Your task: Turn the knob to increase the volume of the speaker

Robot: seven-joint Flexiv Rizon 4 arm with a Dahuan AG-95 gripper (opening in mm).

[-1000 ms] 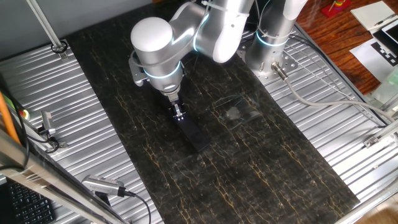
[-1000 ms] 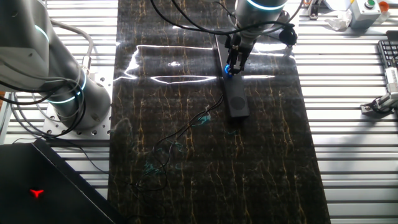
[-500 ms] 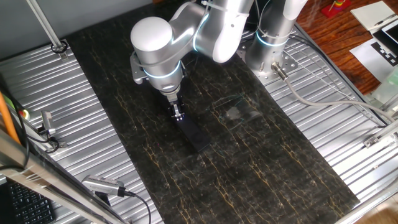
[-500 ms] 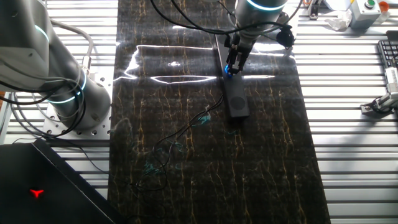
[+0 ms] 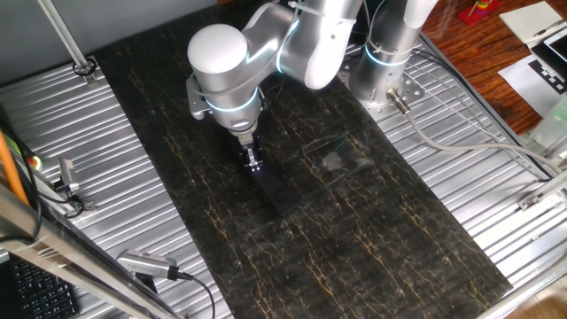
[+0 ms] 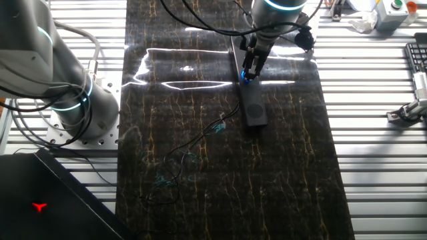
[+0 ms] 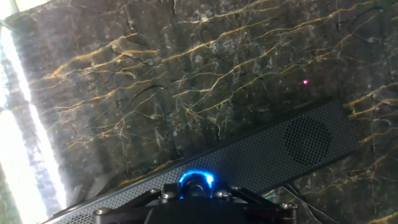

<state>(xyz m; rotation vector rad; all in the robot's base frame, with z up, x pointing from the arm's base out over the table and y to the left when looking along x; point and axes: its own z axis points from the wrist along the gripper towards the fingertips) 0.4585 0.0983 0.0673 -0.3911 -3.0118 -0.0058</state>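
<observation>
The knob [image 7: 196, 185] glows blue at the bottom edge of the hand view, sitting on the speaker [image 7: 273, 149], one knob on one speaker, right under the hand. The gripper [image 6: 247, 72] is straight down on it; in the other fixed view the blue light shows right at the fingertips, so the fingers look drawn in around the dial, though whether they truly pinch it I cannot tell, since the hand's own body hides the tips in the hand view. The speaker [image 6: 250, 100] lies flat on the dark gold-veined marble table top [image 6: 200, 167], running away from the gripper, with a round grille patch near its far end. A thin cable [image 6: 200, 143] trails off the speaker across the marble, well clear of the knob. Nothing sits between hand and dial. One working arm [image 5: 232, 75] bends over the speaker [image 5: 276, 191]; its base [image 6: 63, 87] stands off on the ribbed metal surface [image 6: 380, 160], well apart. Against half a second ago, the arm, the speaker and the cable sit just as they did; no shift I can make out.
</observation>
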